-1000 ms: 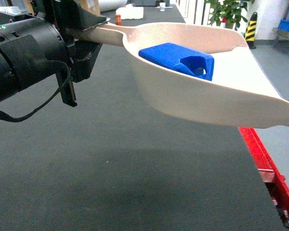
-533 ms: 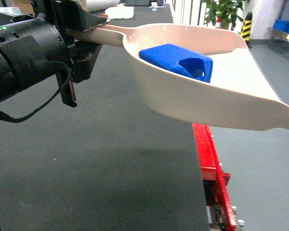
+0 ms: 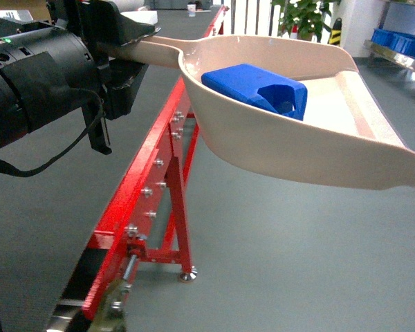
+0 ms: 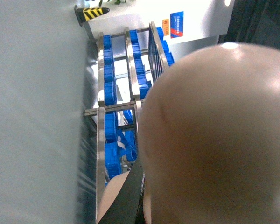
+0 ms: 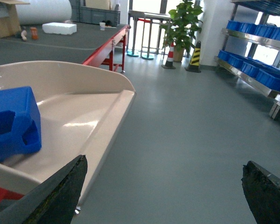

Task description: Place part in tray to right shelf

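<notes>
A small bright-blue part (image 3: 256, 88), shaped like a mini jerrycan with a handle hole at one corner, lies inside a cream tray (image 3: 311, 149), against the closed back end of the scoop; the tray is held up in the air, roughly level, with its open mouth pointing to the right of the head view; its long handle runs left into the left gripper (image 3: 128, 48), which is clenched around the handle; the bulky black left arm (image 3: 34, 83) fills the upper left corner, with a black cable looping beneath it; under and behind the tray a red metal frame (image 3: 159, 166) edges a dark grey tabletop (image 3: 48, 214) that stretches away to the left; to the right lies bare grey floor (image 3: 283, 256); the right shelf (image 5: 259, 60), stainless steel and loaded with blue crates (image 5: 252, 72), stands well apart across that floor, along the far wall; near it are a potted plant (image 5: 182, 23) and a yellow-and-black striped post (image 5: 195, 56); the right gripper (image 5: 161, 191) hangs released, its two dark fingers (image 5: 60, 191) spread wide at the bottom of its wrist view, just beside the tray's rim and not touching the part; the left wrist view shows the tray's handle close up at the right.
</notes>
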{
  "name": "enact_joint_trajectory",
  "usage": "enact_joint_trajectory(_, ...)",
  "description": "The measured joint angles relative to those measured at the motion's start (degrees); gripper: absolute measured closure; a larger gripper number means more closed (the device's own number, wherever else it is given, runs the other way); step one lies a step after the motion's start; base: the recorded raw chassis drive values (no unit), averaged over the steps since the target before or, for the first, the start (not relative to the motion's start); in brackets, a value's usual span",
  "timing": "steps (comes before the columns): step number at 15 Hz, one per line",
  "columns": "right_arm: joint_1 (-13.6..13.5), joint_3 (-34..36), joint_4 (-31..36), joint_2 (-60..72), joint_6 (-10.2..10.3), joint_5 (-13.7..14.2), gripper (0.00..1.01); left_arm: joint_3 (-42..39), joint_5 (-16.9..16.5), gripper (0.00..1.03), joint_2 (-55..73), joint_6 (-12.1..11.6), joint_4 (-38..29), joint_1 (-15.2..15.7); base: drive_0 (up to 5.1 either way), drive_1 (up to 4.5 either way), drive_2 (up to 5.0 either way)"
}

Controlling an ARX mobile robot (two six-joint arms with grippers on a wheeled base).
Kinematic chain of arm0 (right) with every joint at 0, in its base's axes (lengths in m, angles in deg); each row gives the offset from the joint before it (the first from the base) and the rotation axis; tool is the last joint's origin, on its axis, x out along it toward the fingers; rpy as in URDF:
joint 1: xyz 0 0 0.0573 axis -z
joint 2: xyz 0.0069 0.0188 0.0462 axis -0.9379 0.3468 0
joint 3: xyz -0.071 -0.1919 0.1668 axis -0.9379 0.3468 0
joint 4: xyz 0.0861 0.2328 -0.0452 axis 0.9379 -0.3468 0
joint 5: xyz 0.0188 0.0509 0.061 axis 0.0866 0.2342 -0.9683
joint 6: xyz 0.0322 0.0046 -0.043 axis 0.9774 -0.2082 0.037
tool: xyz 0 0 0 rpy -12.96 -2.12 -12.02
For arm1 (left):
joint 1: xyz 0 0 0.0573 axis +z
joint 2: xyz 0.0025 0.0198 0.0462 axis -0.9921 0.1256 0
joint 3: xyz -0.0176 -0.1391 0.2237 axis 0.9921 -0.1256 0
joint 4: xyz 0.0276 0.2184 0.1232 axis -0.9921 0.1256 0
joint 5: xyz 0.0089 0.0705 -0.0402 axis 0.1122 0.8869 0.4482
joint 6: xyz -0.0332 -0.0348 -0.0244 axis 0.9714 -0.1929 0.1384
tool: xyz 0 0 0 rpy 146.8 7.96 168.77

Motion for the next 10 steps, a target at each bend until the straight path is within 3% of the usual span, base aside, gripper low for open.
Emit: enact_joint_trajectory(10, 0.00, 0.00, 0.20, -0.02, 0.00, 0.00, 0.03, 0.00, -0.07, 0.87, 0.00, -0.02, 0.00, -0.11, 4.9, -2.38, -2.4)
